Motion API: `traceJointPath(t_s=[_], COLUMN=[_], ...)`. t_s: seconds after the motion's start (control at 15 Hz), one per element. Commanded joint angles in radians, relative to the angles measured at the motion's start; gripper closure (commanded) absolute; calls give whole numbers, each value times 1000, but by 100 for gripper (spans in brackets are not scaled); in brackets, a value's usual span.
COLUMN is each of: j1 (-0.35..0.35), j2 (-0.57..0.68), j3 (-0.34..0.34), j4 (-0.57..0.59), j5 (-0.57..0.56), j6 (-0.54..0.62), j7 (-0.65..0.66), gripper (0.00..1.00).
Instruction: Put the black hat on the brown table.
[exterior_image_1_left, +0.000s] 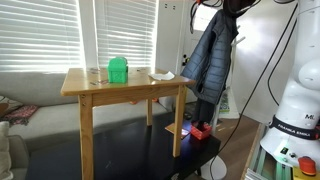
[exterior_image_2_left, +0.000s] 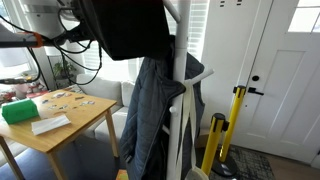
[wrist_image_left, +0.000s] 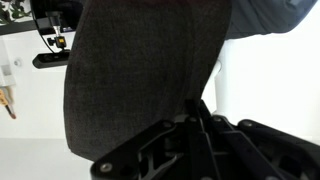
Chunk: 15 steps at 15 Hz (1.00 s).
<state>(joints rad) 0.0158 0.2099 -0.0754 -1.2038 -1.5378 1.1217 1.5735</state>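
Observation:
The black hat (exterior_image_2_left: 130, 28) hangs large and dark at the top of an exterior view, up beside the white coat stand (exterior_image_2_left: 180, 95). In the wrist view its dark grey fabric (wrist_image_left: 140, 60) fills most of the picture. My gripper (wrist_image_left: 195, 112) has its fingers drawn together on the hat near its top. In an exterior view the gripper and hat form one dark mass (exterior_image_1_left: 226, 5) at the top of the stand, high and to the side of the brown table (exterior_image_1_left: 125, 88). The table also shows at the left (exterior_image_2_left: 75, 128).
A green container (exterior_image_1_left: 118, 70) and a white sheet (exterior_image_1_left: 162, 75) lie on the table. A long dark puffy jacket (exterior_image_1_left: 212, 55) hangs on the stand. A low black platform (exterior_image_1_left: 150, 150) lies under the table. A yellow post (exterior_image_2_left: 237, 120) stands by the door.

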Motion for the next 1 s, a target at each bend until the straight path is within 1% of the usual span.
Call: traceJointPath(t_s=[0.0, 0.33, 0.4, 0.73, 0.93], j1=[52, 116, 119, 155, 175], j2=[-81, -163, -169, -189, -184], j3=[55, 130, 152, 218, 248], j4=[-80, -197, -209, -307, -366], j5=[57, 142, 159, 241, 256], j6=[-1, 16, 17, 38, 63], j7=[-100, -218, -245, -356, -427], gripper=[99, 99, 99, 99, 99])
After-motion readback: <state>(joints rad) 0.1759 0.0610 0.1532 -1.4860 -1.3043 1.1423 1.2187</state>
